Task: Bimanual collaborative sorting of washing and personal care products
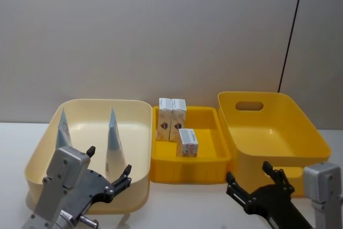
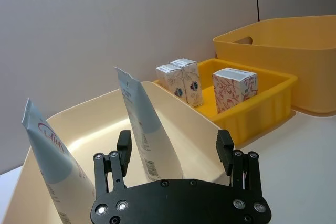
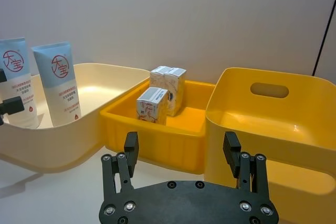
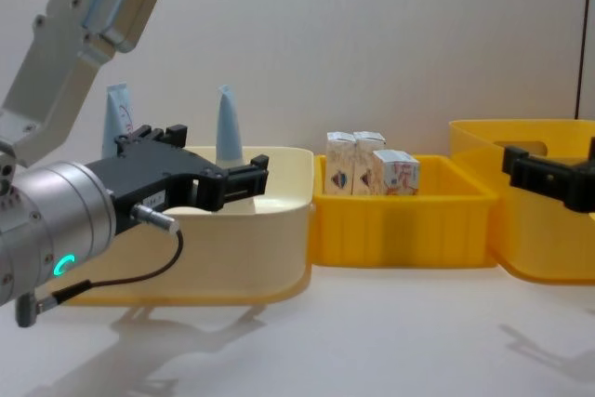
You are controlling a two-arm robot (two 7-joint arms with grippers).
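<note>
Left gripper [image 1: 109, 160], jaws apart, hovers at the near rim of the cream tub [image 1: 102, 102], where two squeeze tubes [image 1: 113, 135] stand upright. Right gripper [image 1: 247, 171], also spread, hangs before the deep yellow tub [image 1: 300, 127]; three cartons [image 1: 187, 142] sit in the middle yellow tray [image 1: 187, 170].

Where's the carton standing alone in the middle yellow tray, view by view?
Head view: lone carton, mid-picture, nearer the robot than the carton pair.
Left wrist view: the carton, in the tray, apart from the pair.
Right wrist view: the carton, in front of the pair.
Chest view: the carton, right of the pair.
Shared landmark: the small yellow tray holding all three.
</note>
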